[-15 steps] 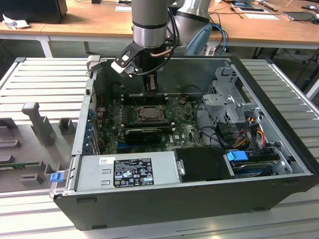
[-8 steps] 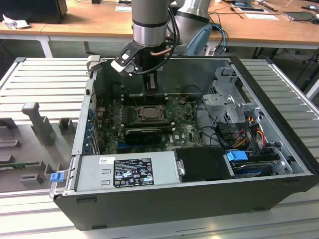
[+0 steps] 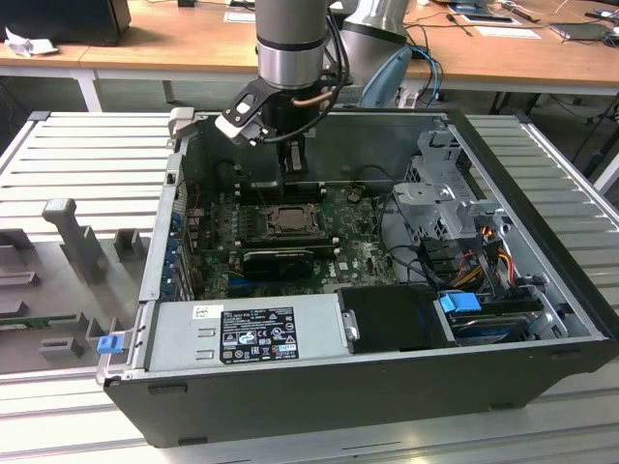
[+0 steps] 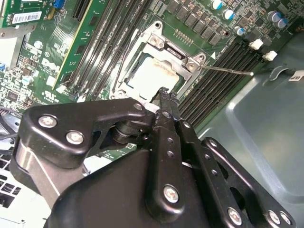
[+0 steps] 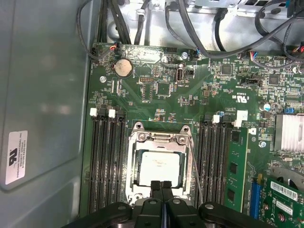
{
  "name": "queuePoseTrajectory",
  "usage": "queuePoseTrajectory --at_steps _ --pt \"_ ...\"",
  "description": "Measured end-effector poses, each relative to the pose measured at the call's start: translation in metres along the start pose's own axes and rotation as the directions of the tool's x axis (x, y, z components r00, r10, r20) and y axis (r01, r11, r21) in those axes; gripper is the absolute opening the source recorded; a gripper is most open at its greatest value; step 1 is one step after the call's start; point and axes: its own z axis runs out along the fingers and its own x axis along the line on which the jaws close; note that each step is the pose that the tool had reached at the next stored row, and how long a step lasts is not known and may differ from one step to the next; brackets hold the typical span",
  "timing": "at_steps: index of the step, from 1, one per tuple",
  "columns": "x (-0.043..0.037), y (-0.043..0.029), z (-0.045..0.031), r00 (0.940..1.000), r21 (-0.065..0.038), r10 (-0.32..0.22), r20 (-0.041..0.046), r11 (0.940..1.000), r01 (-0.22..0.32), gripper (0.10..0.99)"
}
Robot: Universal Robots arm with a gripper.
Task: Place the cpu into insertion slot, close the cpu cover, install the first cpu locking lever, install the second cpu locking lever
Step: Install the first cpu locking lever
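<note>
An open computer case point(image 3: 387, 387) sat on a ribbed grey table point(image 3: 87, 145), wooden tables point(image 3: 174, 39) behind, in the exterior view; the first wrist view showed the cpu point(image 5: 159, 168) seated in its socket, framed by the cpu cover point(image 5: 133, 161), with the tool point(image 5: 161, 187) clenched empty at the cover's edge.

Exterior view high, overlooking open case point(image 3: 387, 391). Both wrist views close above cpu cover point(image 5: 159, 138) point(image 4: 171, 49).

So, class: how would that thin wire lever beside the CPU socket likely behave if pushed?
The locking lever is a thin wire rod, so it probably flexes and springs back. Its smooth, narrow shaft could easily slip off the gripper.
</note>
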Motion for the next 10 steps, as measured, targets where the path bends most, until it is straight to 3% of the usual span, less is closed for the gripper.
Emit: queuePoseTrajectory --at_steps 10 --pt "0.0 0.0001 -0.0027 1.0 0.0 0.0 0.0003 1.0 0.0 0.106"
